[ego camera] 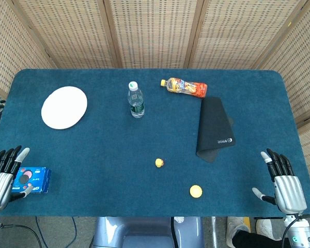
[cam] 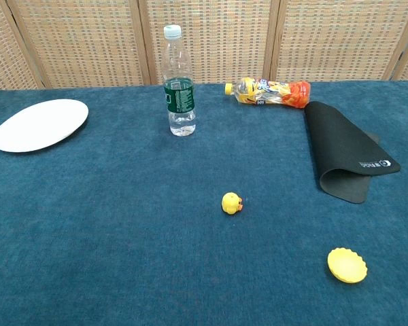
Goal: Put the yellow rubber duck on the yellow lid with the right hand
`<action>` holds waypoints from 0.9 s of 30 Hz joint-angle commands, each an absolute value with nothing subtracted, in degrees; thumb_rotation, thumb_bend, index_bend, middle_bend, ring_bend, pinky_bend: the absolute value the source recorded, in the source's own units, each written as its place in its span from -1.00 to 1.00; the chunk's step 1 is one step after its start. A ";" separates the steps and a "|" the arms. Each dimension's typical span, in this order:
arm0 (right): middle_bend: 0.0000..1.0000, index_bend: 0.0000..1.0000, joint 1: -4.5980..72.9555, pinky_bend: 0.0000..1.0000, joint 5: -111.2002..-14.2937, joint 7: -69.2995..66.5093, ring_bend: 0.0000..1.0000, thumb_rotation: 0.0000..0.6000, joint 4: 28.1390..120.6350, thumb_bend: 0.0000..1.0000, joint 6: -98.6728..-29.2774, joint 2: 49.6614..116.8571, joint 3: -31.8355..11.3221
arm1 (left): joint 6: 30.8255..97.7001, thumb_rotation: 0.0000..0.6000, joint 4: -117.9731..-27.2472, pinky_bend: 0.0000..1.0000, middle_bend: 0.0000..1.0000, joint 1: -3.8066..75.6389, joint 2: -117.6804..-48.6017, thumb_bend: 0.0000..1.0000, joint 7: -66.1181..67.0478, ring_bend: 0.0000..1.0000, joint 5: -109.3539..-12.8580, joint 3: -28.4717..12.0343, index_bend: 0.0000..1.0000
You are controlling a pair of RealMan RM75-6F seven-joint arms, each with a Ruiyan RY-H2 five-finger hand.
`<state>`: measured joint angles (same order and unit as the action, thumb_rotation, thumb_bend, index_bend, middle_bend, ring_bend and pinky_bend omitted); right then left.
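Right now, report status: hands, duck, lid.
Both hands open at the near edge, left hand, right hand. Yellow rubber duck untouched mid-table. Yellow lid bare, apart from duck. Nothing between them.

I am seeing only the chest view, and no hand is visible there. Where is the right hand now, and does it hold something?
Observer: In the head view the right hand is at the near right edge of the table, fingers apart, holding nothing.
Operator: And the left hand?
Observer: The left hand is at the near left corner, also holding nothing.
Operator: Is something near the left hand that I cannot see?
Observer: Yes, a blue snack packet lies right beside it, outside your frame.
Operator: How do the duck and lid lie relative to the right hand?
Observer: The yellow lid lies between the yellow rubber duck and the right hand, apart from both.
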<state>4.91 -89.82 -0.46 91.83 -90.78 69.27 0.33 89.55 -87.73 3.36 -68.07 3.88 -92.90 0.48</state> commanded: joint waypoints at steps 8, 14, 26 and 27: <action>-1.00 -0.96 4.48 -1.00 -91.09 -1.14 -1.00 1.00 91.98 -0.92 -91.03 69.07 0.14 | 90.12 1.00 -87.95 -1.00 -1.00 3.09 -67.91 -0.80 3.95 -1.00 -93.37 0.66 -1.00; -1.00 -0.96 3.97 -1.00 -92.16 -2.09 -1.00 1.00 92.12 -0.92 -92.40 68.87 -0.28 | 89.96 1.00 -87.84 -1.00 -1.00 3.17 -67.73 -0.80 3.20 -1.00 -92.93 0.42 -1.00; -1.00 -0.93 3.66 -1.00 -92.41 -1.82 -1.00 1.00 92.32 -0.92 -91.49 68.78 -0.31 | 90.69 1.00 -88.40 -1.00 -1.00 2.84 -67.33 -0.80 3.40 -1.00 -93.26 0.48 -1.00; -1.00 -0.92 3.67 -1.00 -92.42 -1.82 -1.00 1.00 92.39 -0.92 -91.39 68.75 -0.30 | 90.75 1.00 -88.42 -1.00 -1.00 2.80 -67.31 -0.80 3.39 -1.00 -93.28 0.49 -1.00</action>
